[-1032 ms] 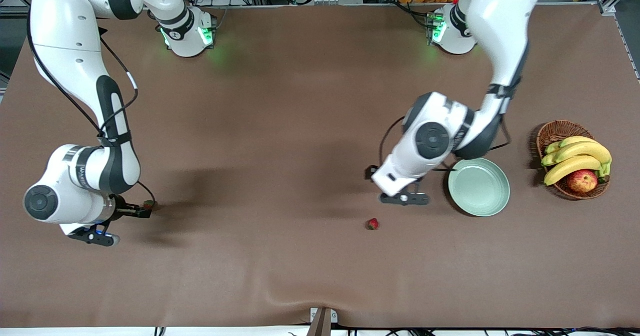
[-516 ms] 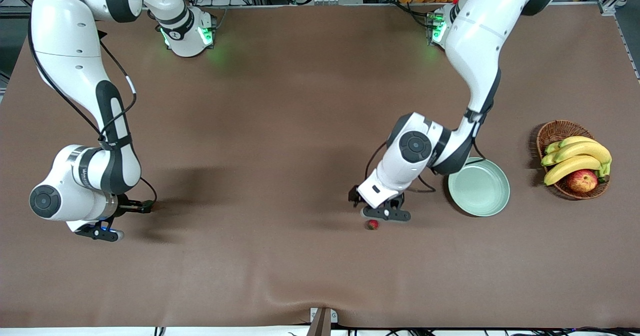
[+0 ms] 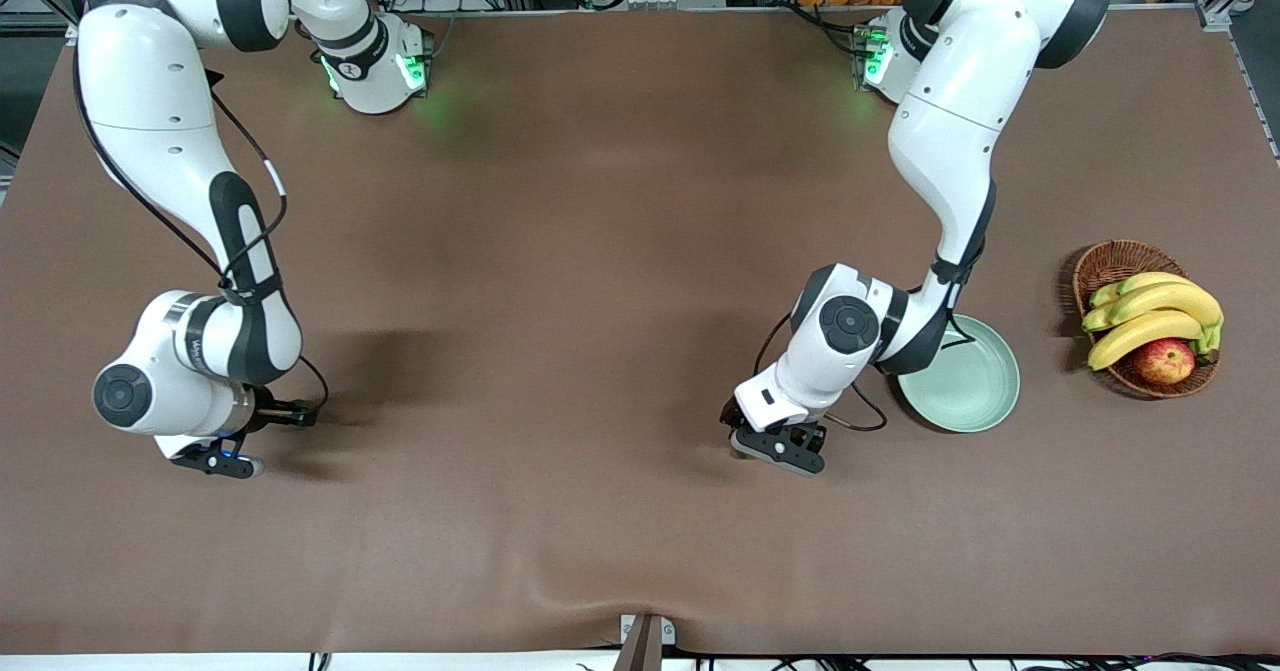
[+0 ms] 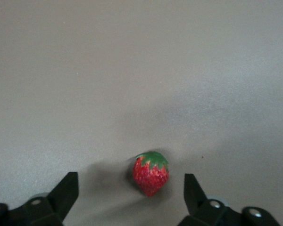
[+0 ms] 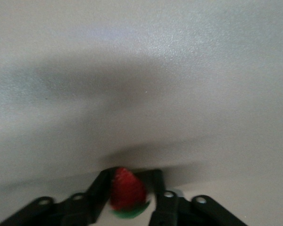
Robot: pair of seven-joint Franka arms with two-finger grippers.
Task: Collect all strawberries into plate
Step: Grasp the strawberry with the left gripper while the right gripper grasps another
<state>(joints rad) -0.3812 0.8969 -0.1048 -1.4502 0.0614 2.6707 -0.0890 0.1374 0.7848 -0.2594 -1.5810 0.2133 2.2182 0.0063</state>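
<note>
Both arms dropped onto berries: left gripper [image 4: 127,197] gaping around one strawberry [image 4: 151,173], right gripper [image 5: 129,193] pinching another berry [image 5: 126,190], plate [image 3: 975,396] empty, so nothing's delivered yet.

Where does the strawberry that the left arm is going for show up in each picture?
Front view: hidden beneath the left gripper, near the plate.
Left wrist view: the strawberry lies on the table between open fingers.
Right wrist view: absent; the right gripper pinches a second strawberry.
Shared landmark: the brown table.
</note>
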